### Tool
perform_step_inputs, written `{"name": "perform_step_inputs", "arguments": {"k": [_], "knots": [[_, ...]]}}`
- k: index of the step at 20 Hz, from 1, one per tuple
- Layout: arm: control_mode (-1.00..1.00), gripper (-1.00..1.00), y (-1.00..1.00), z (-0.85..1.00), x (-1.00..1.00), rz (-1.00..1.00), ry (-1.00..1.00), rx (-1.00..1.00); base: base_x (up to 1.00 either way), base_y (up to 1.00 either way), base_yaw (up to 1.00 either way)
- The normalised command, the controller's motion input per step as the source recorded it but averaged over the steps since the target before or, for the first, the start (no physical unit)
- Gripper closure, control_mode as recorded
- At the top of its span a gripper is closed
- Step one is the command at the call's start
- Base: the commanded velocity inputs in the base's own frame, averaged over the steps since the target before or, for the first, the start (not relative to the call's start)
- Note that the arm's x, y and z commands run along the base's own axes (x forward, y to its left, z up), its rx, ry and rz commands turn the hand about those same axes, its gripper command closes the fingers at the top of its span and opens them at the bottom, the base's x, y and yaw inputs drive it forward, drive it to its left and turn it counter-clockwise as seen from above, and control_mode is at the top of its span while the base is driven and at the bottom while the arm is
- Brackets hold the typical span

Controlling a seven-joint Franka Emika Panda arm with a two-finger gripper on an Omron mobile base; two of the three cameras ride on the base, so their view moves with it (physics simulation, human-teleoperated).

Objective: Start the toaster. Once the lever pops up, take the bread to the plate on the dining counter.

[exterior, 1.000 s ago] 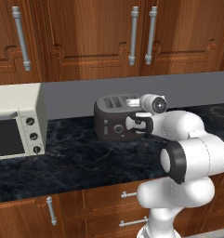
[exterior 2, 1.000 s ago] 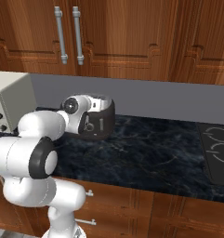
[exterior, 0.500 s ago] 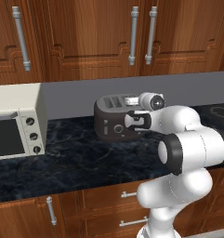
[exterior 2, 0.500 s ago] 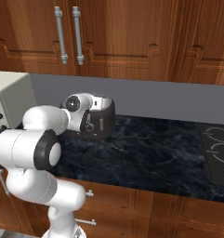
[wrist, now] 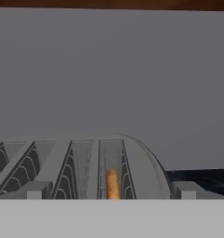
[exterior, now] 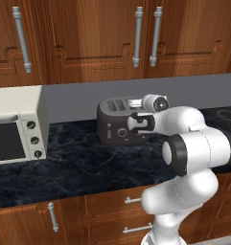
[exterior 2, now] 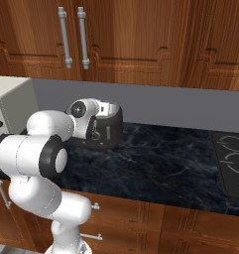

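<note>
The worktop [exterior: 78, 167] carried the toaster [exterior: 118, 125] against the back wall. The pincer [exterior: 136, 122] was held released at the toaster's front right end. The bread [wrist: 112, 184] was seated low in the slot just ahead of the fingertips [wrist: 184, 190].

A cream toaster oven [exterior: 14, 127] stands at the counter's left; a black cooktop [exterior 2: 232, 163] lies at right, wooden cabinets [exterior: 88, 38] above.

Even, soft rendered light, moderately bright; faint shadow under the small dark grey rounded toaster [exterior: 121, 125] on the black marbled surface [exterior: 78, 165]. Hand view looks slightly blurred, possibly low resolution; no glare
</note>
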Motion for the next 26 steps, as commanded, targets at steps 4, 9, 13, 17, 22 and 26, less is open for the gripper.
{"name": "perform_step_inputs", "arguments": {"k": [4,9,13,17,22,26], "knots": [[-1.00,-1.00,-0.01,0.00,0.04,0.02,0.00,0.00,0.00,0.00,0.00],[-1.00,-1.00,-0.05,-0.03,0.01,0.02,0.00,0.00,0.00,0.00,0.00],[-1.00,-1.00,-0.09,-0.01,0.00,0.01,0.00,0.00,0.00,0.00,0.00],[-1.00,-1.00,-0.06,0.00,0.00,0.01,0.00,0.00,0.00,0.00,0.00],[-1.00,-1.00,-0.01,0.00,0.00,0.00,0.00,0.00,0.00,0.00,0.00],[-1.00,-1.00,0.00,0.00,0.00,0.00,0.01,0.00,0.00,0.00,0.00]]}}
